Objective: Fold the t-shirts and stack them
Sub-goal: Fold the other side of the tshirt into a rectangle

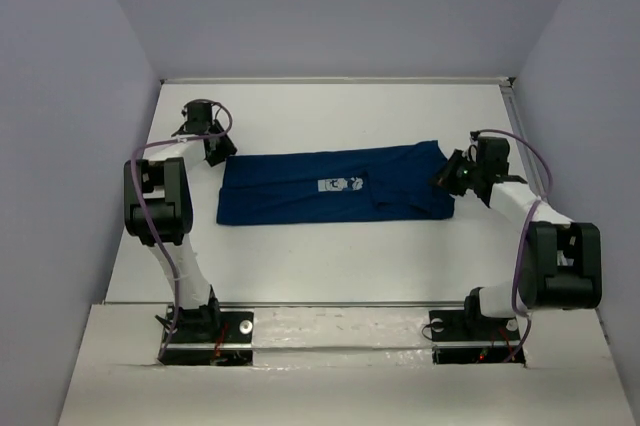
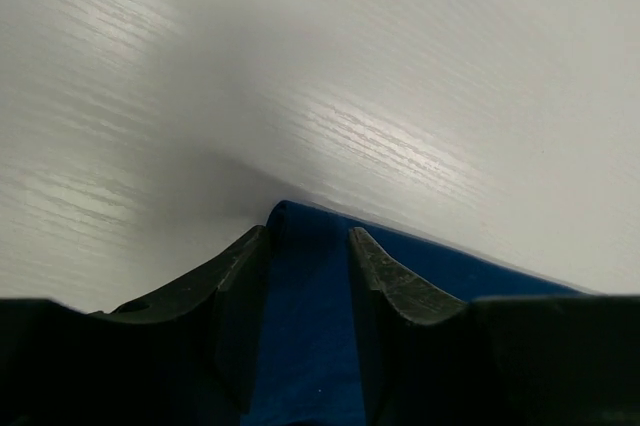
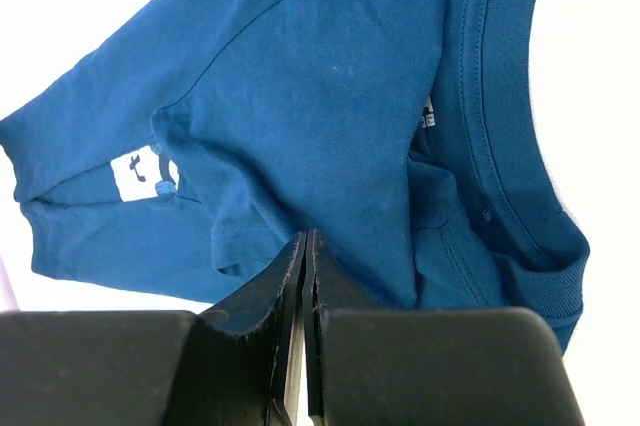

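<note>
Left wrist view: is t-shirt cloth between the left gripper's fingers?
Yes, the blue t-shirt lies between the parted fingers of the left gripper.

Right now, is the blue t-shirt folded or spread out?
Folded: the t-shirt lies as a narrow band, with layers overlapping beside its collar.

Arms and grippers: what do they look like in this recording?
The left arm and right arm have white links with bulky black joint housings, on black base plates. A purple cable loops along each. The left gripper and right gripper are black; their fingers are dark, wedge-shaped, with rough inner faces.
</note>
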You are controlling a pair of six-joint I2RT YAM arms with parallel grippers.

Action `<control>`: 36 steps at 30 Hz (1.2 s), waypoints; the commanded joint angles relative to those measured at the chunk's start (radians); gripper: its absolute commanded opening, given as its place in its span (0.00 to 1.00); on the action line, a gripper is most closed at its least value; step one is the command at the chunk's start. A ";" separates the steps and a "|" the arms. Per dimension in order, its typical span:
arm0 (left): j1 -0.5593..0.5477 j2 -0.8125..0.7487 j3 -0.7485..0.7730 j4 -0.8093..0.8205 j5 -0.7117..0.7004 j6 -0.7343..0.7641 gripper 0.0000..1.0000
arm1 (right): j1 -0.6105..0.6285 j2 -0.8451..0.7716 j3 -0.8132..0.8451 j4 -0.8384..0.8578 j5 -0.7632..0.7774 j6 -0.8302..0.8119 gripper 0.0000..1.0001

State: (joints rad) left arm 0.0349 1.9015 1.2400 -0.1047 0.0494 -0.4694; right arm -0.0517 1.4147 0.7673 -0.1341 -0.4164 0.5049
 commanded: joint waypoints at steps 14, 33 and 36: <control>0.005 -0.033 0.018 0.034 0.093 0.005 0.00 | 0.015 0.023 -0.028 0.045 0.001 0.011 0.31; 0.094 -0.019 0.050 0.157 0.319 -0.198 0.00 | 0.024 0.046 -0.059 0.001 0.097 -0.016 0.48; 0.115 -0.004 0.020 0.206 0.346 -0.244 0.00 | 0.024 0.046 -0.063 -0.015 0.119 -0.020 0.48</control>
State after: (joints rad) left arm 0.1268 1.9026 1.2903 -0.0067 0.3294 -0.6300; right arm -0.0376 1.4631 0.7166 -0.1394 -0.3462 0.5068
